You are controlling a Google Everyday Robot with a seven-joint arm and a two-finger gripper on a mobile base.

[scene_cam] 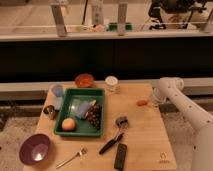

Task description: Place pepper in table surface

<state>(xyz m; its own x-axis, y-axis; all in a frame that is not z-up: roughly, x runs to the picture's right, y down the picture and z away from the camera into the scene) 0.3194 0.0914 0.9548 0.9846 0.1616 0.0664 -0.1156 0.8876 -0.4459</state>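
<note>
The small orange-red pepper [142,103] is low over the right side of the light wooden table surface [140,135], near its right edge. My gripper [151,100] reaches down from the white arm [172,90] at the right. It is shut on the pepper's right end, and the rest of the pepper sticks out to the left. I cannot tell whether the pepper rests on the wood or hangs just above it.
A green tray [80,129] at centre left holds a round orange fruit [68,123], dark grapes and other items. Behind it stand an orange-red bowl [84,80] and a white cup [111,83]. A purple bowl [35,149], a fork [71,158] and dark tools [116,141] lie near the front.
</note>
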